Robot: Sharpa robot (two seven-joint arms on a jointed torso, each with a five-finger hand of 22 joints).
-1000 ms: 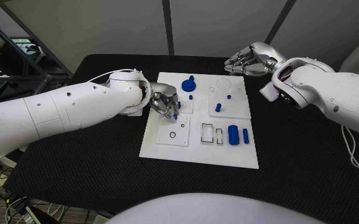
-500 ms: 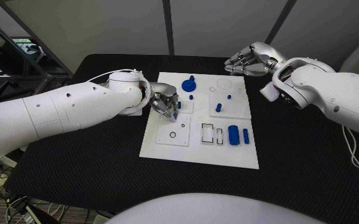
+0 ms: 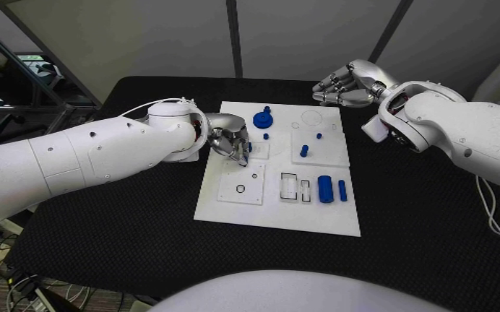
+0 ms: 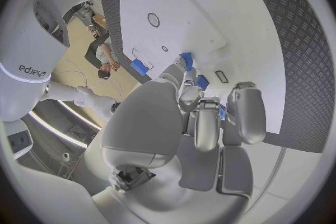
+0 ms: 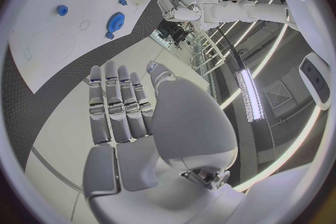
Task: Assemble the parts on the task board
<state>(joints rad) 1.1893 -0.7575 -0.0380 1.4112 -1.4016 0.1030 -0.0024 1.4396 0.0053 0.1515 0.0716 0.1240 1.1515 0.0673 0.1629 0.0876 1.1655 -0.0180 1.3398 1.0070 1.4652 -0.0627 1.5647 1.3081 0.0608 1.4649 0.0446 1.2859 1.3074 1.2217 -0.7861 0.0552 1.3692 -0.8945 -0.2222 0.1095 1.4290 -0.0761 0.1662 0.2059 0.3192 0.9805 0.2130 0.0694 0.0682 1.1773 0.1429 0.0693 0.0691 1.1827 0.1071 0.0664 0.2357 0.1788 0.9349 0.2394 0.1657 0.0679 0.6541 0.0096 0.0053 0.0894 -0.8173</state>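
Note:
The white task board (image 3: pixel 235 207) lies mid-table. My left hand (image 3: pixel 231 143) hovers over the board's left side, fingers curled, pinching a small blue part (image 4: pixel 186 60) at its fingertips. Below that hand the board shows a small ring hole (image 3: pixel 240 188). A blue gear (image 3: pixel 263 119) sits at the board's far edge, with small blue pegs (image 3: pixel 303 150) near the middle. A blue cylinder (image 3: pixel 325 187) and a thin blue bar (image 3: pixel 342 189) lie on the right. My right hand (image 3: pixel 349 84) hangs past the board's far right corner, holding nothing, its fingers side by side (image 5: pixel 119 103).
Two rectangular recesses (image 3: pixel 295 187) lie beside the cylinder, and a faint circle outline (image 3: pixel 311 117) marks the far right of the board. Black table surface (image 3: pixel 115 225) surrounds the board on all sides.
My left hand has barely moved, still with the blue part. The right hand has stayed put.

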